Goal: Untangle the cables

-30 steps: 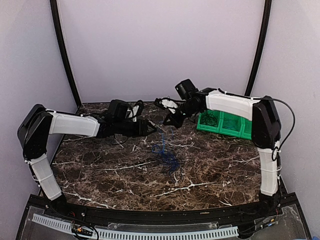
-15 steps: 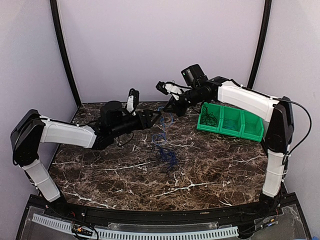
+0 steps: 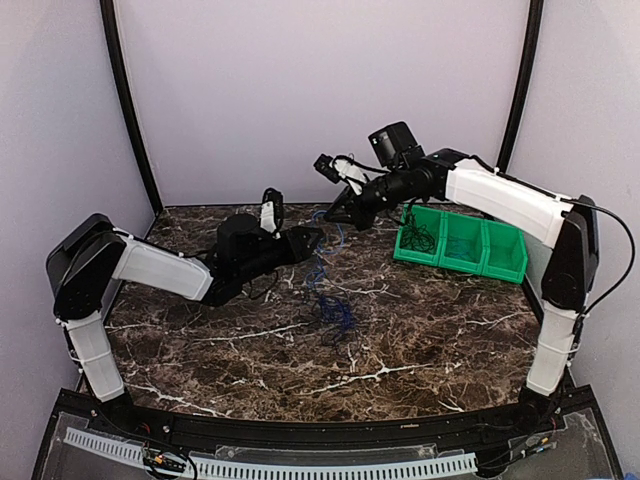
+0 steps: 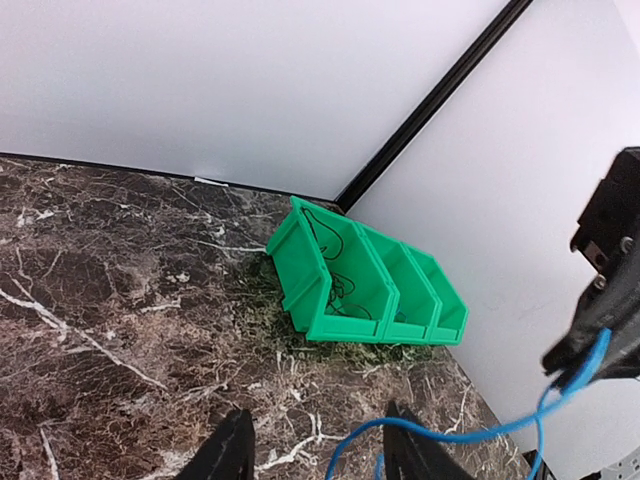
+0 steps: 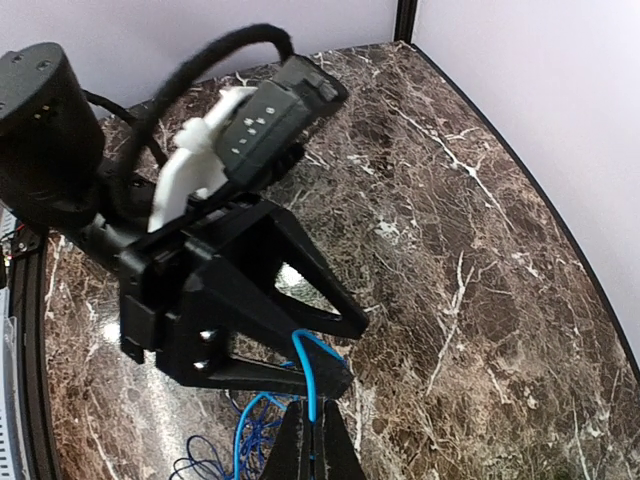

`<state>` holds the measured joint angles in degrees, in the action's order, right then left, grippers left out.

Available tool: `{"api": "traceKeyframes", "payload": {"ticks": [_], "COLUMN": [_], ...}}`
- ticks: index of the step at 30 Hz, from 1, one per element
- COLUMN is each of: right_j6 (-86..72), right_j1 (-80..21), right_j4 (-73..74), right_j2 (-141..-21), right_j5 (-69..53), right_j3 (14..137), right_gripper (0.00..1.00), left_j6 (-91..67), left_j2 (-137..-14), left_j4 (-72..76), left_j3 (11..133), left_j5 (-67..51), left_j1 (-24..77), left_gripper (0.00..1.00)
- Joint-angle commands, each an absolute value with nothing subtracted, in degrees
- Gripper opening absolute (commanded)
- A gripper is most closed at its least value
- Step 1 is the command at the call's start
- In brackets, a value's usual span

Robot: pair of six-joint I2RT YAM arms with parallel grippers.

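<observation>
In my top view the left arm [image 3: 150, 268] reaches low from 9 o'clock toward the middle of the worktop [image 3: 200, 350]. The left fingers [image 3: 308, 238] are at about 11 o'clock from the centre and point toward 3 o'clock; they are spread, with a clear gap between them. In the left wrist view a blue strand [image 4: 470, 432] rises inside this gap and bends over the tip of the 3 o'clock finger; I cannot tell if it touches that finger.

The cables [image 3: 332, 310] lie as a loose clump near the centre of the worktop, mostly dark blue; the brighter blue strand climbs from the clump toward 12 o'clock.

The right fingers [image 3: 335, 212] hang above the worktop at 12 o'clock, just beside the left fingers; they are pressed together and pinch the blue strand. In the right wrist view the strand comes out of the closed tips and curves down past the spread left fingers; more blue loops lie below at 7 o'clock.

The green bin [image 3: 505, 262] stands at 2 o'clock with three compartments. A thin black wire [image 3: 420, 238] sits in the compartment nearest the centre. The right arm [image 3: 500, 200] passes over the bin from 4 o'clock.
</observation>
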<state>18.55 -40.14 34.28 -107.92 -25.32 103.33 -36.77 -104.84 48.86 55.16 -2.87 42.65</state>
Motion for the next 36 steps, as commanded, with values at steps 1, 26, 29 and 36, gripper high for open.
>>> {"api": "traceKeyframes", "payload": {"ticks": [1,26,29,36], "right_j6": [17.2,20.1,19.9,20.3], "right_j1": [-40.7,-31.7,-30.0,-28.0], "right_j4": [33.2,46.2,46.9,48.4], "right_j2": [-104.3,-92.3,-91.6,-90.7], "right_j5": [-32.9,-49.3,-49.4,-47.0], "right_j3": [102.4,123.4,126.4,131.7], "right_gripper": [0.0,0.0,0.0,0.0], "left_j6": [-37.7,-35.7,-35.8,-35.7], "left_j2": [-106.5,-117.4,-118.0,-119.5], "left_j4": [52.2,51.4,51.1,51.5], "left_j3": [57.4,59.2,58.8,58.3], "left_j5": [2.8,2.4,1.9,0.6], "left_j1": [42.9,40.9,40.6,39.9], "left_gripper": [0.44,0.13,0.13,0.12]}}
